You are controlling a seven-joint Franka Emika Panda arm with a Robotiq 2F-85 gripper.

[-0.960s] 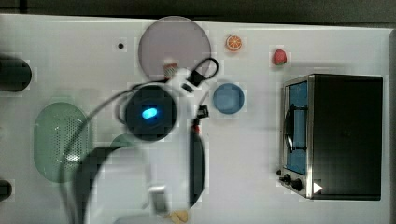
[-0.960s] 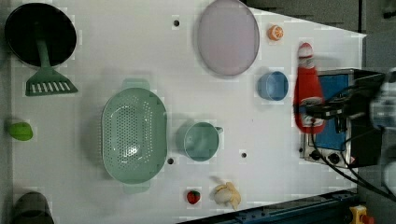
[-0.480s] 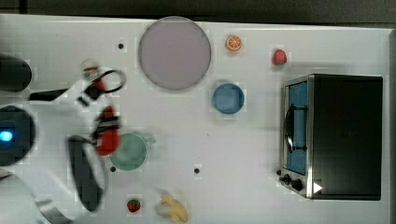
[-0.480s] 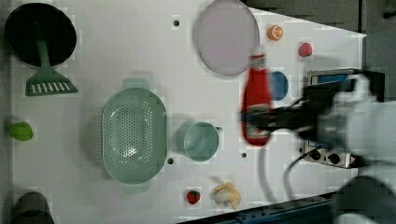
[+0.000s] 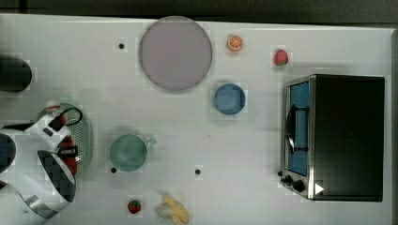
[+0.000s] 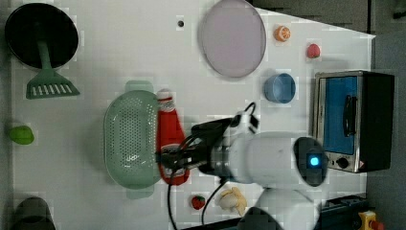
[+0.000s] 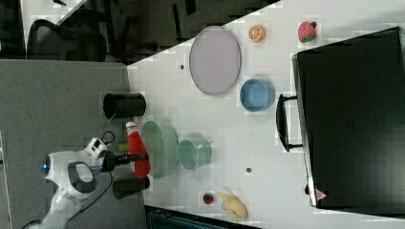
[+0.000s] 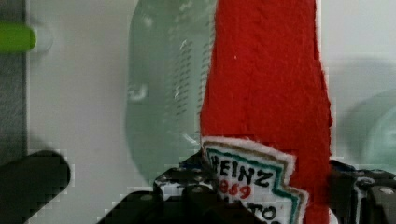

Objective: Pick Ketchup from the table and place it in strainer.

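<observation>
While seen from the top view, gripper (image 5: 70,151) clamped on the Ketchup (image 5: 69,149) over the mint-green strainer (image 5: 87,136) at the top view's left edge, white cap toward the top view's top. Nearby on the white table (image 5: 263,154): green cup (image 5: 128,152) just beside the strainer, blue bowl (image 5: 229,99), grey plate (image 5: 175,53), toaster oven (image 5: 338,137), orange slice (image 5: 235,43), two strawberries, banana (image 5: 173,211).

From the left view, Ketchup (image 6: 170,129) held lying level, red body along the strainer's (image 6: 131,139) right rim as the left view shows it, cap pointing up the left view; jaws pinched on its lower body at gripper (image 6: 173,159). Green spatula (image 6: 48,81) resting against a black pan (image 6: 40,33) well apart.

From the right view, Ketchup (image 7: 136,143) just beside the strainer (image 7: 157,148) on the right view's left, above the table edge, gripper (image 7: 135,157) gripping it.

Through the wrist view, red felt-like bottle (image 8: 266,93) with a Heinz label between the fingers (image 8: 364,191), strainer's perforated wall (image 8: 173,93) behind it.
</observation>
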